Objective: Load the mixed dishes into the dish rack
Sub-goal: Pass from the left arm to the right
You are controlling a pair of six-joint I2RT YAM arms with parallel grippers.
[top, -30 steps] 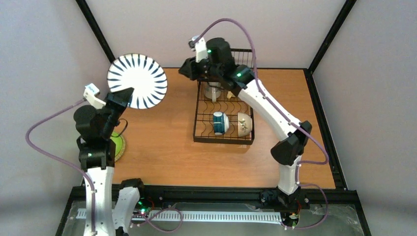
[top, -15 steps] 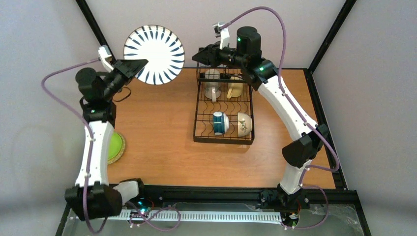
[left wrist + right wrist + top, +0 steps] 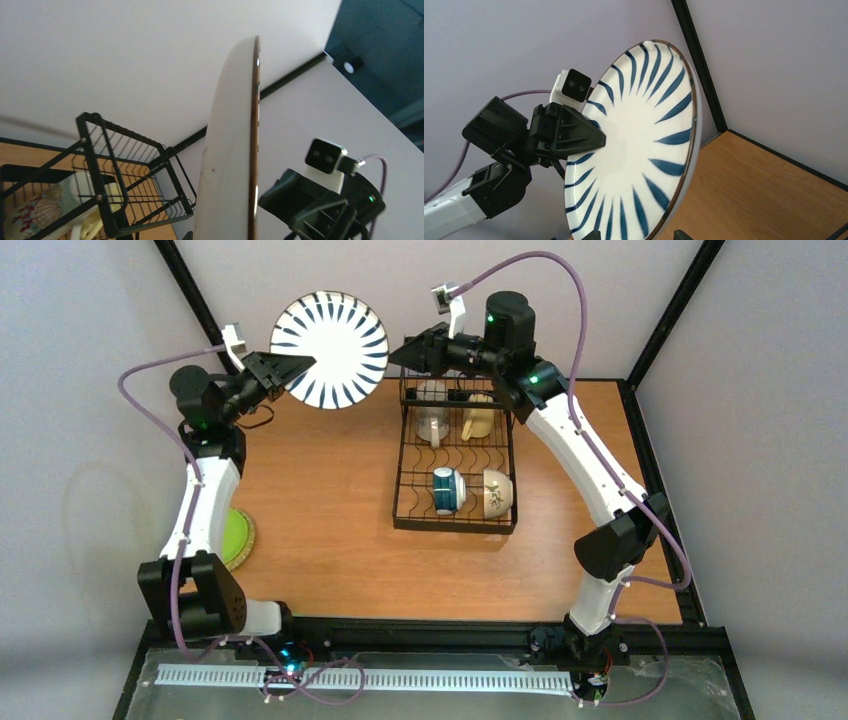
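The blue-and-white striped plate point(image 3: 639, 150) pinched in the left gripper point(image 3: 303, 363) is glazed ceramic, smooth and glossy, with light catching along its rim. That gripper's fingers point(image 3: 574, 135) look like matt black plastic, and the left arm point(image 3: 197, 510) behind them is smooth white plastic. Below the right gripper point(image 3: 395, 357), the dish rack point(image 3: 455, 527) is thin black coated wire holding a glazed cream mug point(image 3: 432, 422) and yellow mug point(image 3: 478, 420). Underneath, the table point(image 3: 330, 530) shows matt wood grain.

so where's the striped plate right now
Top view, far left: the striped plate is held in the air by the left fingers, just left of the far end of the rack.
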